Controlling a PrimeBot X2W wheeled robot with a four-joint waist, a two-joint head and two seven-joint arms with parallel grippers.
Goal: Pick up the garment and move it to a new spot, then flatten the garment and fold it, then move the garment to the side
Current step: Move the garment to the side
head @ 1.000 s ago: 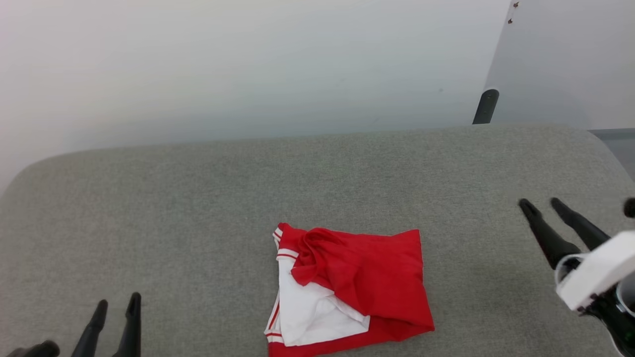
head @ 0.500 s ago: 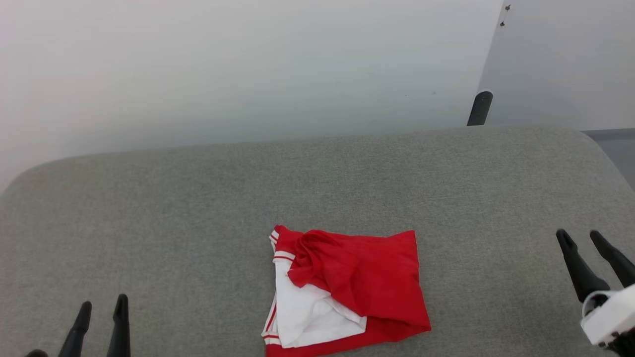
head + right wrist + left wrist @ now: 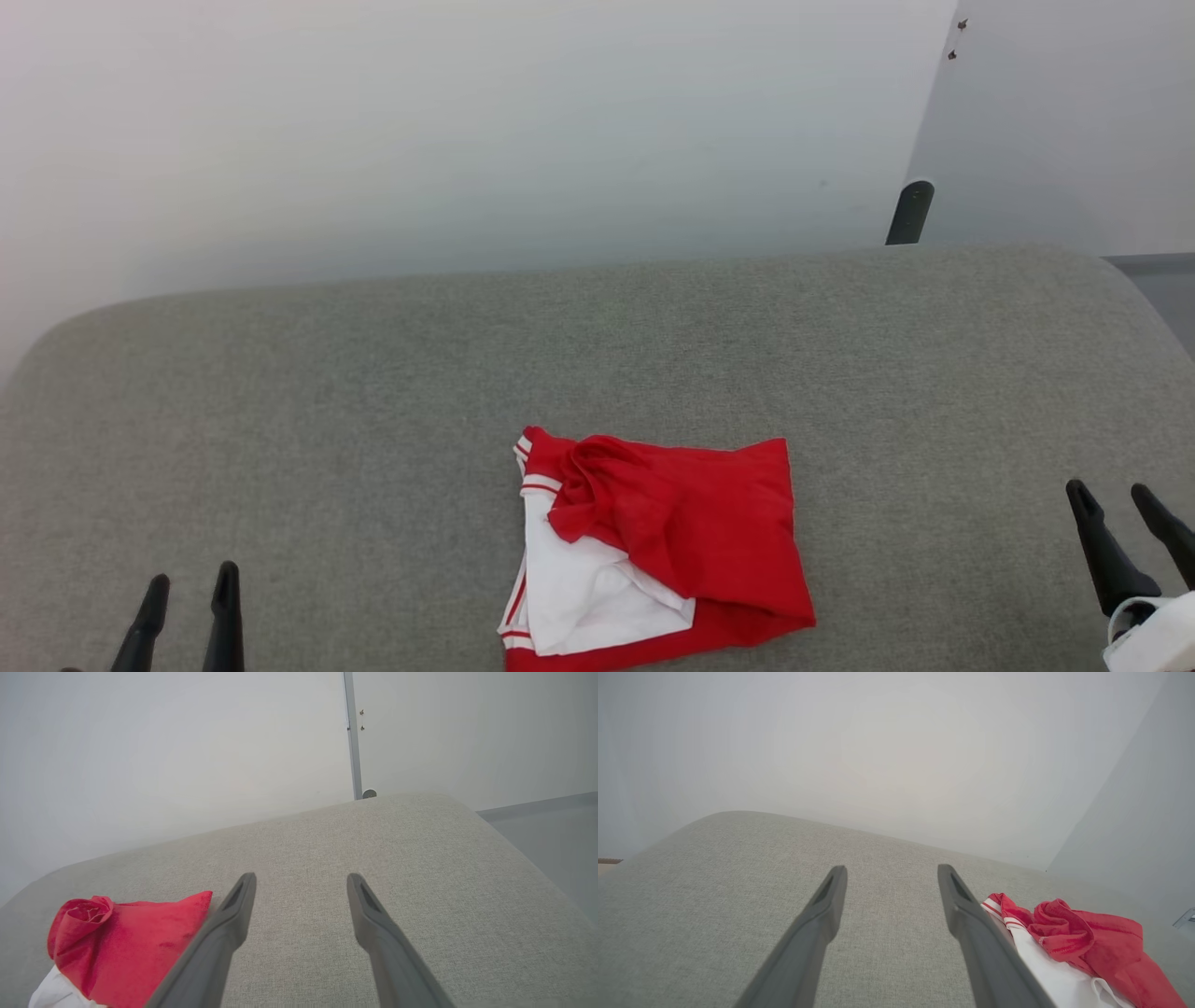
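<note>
A pale wall point(image 3: 467, 140) runs across the far side of the scene, meeting a second light panel point(image 3: 1074, 121) at the far right. In front of it lies a broad grey fabric-covered surface point(image 3: 373, 373) with rounded far corners, reaching from the left edge to the right edge and down to the near edge of the head view.

The garment point(image 3: 681, 532) rests on this surface, near the robot and a little right of centre. It is bunched into a rough rectangle. Red cloth covers its far and right parts, with a twisted roll of red at the far left corner. A white section shows at its near left, and red-and-white stripe trim runs along its left edge. No numbers can be made out on it.

The left gripper point(image 3: 191, 576) sits at the near left, well apart from the garment, its two dark fingers spread with bare grey fabric between them and nothing held. The right gripper point(image 3: 1108, 490) sits at the near right, also well clear of the garment, its fingers likewise parted and empty, with a white part of its mount at the corner of the head view.

A short dark post point(image 3: 910, 213) stands just behind the surface's far right corner. Two small dark fittings point(image 3: 957, 39) sit high up where the wall meets the panel.
</note>
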